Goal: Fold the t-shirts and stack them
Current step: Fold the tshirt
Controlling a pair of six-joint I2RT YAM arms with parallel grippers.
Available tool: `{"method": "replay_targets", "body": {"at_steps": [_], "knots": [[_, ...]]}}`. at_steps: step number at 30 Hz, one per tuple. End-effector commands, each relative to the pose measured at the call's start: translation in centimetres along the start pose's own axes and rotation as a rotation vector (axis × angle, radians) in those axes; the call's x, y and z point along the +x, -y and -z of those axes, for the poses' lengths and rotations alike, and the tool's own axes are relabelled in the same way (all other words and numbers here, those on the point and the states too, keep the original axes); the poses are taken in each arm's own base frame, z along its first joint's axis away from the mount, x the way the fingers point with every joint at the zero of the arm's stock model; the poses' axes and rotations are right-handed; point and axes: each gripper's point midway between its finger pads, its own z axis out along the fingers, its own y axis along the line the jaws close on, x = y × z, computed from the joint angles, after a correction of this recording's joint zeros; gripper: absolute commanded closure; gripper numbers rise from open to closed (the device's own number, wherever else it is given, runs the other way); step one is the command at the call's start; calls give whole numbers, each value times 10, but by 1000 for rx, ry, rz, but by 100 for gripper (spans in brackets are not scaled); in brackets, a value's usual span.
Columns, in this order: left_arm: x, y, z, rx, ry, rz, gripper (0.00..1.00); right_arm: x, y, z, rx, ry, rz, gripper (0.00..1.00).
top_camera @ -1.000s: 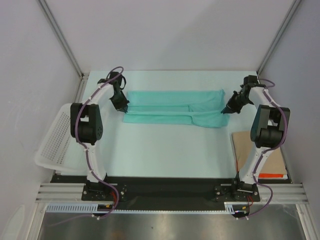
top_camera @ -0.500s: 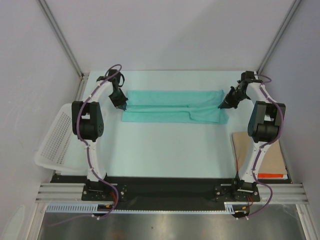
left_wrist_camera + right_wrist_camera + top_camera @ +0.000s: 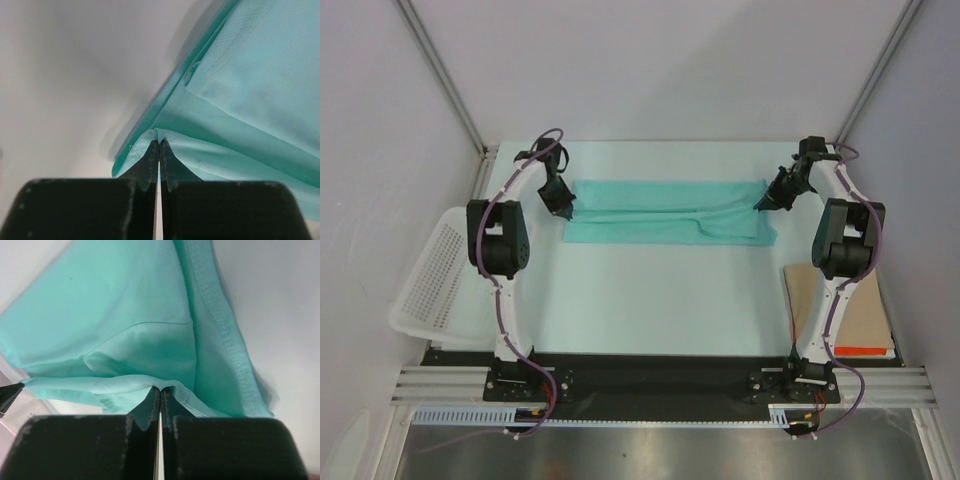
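Note:
A teal t-shirt [image 3: 665, 210] lies folded into a long band across the far half of the table. My left gripper [image 3: 563, 211] is shut on the shirt's left end, with cloth [image 3: 210, 125] pinched at the fingertips [image 3: 152, 152]. My right gripper [image 3: 761, 203] is shut on the right end, where a fold of the shirt [image 3: 150, 340] bunches over its closed fingertips [image 3: 154, 397]. Both ends are lifted slightly and drawn toward the far edge, with the near edge of the shirt still on the table.
A white mesh basket [image 3: 428, 285] leans off the table's left side. A brown cardboard sheet [image 3: 840, 310] with something orange under it lies at the right near edge. White walls close in the table on three sides.
Both grippers have moved toward the far edge, carrying the shirt's near layer with them. The band of cloth has narrowed and its near edge has drawn back.

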Motion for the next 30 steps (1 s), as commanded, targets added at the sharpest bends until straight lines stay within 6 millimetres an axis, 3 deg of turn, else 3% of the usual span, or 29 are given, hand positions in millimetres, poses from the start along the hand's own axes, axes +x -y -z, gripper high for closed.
{"method": "replay_targets", "body": {"at_steps": [1, 15, 17, 18, 19, 22, 24, 25, 26, 28, 29, 30], "knots": [[-20, 5, 5, 20, 38, 20, 100, -10, 1, -4, 7, 15, -8, 100], [-27, 8, -3, 19, 35, 26, 99, -16, 9, -17, 4, 8, -18, 99], [-29, 8, 1, 20, 39, 26, 85, -19, 9, -17, 5, 14, -16, 87], [-31, 6, 4, 8, 54, 18, 69, -19, 9, -16, 10, 13, -16, 77], [-33, 7, 7, 6, 72, 8, 62, -20, 10, -15, 17, 17, -12, 73], [-40, 13, 38, 27, 155, -28, 36, -27, 7, -1, 46, 35, 7, 56], [-35, 19, 59, 56, 184, -56, 32, -31, 2, 18, 87, 55, 53, 48], [-27, 28, 63, 75, 183, -87, 32, -34, 6, 24, 136, 82, 68, 45], [-17, 29, 62, 78, 166, -110, 32, -29, -2, 35, 150, 91, 105, 41], [2, 48, 70, 129, 161, -178, 36, -21, -9, 42, 173, 97, 137, 36], [23, 53, 63, 169, 107, -209, 39, -16, -21, 52, 158, 115, 162, 34], [32, 59, 65, 200, 97, -232, 44, -2, -32, 50, 138, 96, 184, 33]]}}
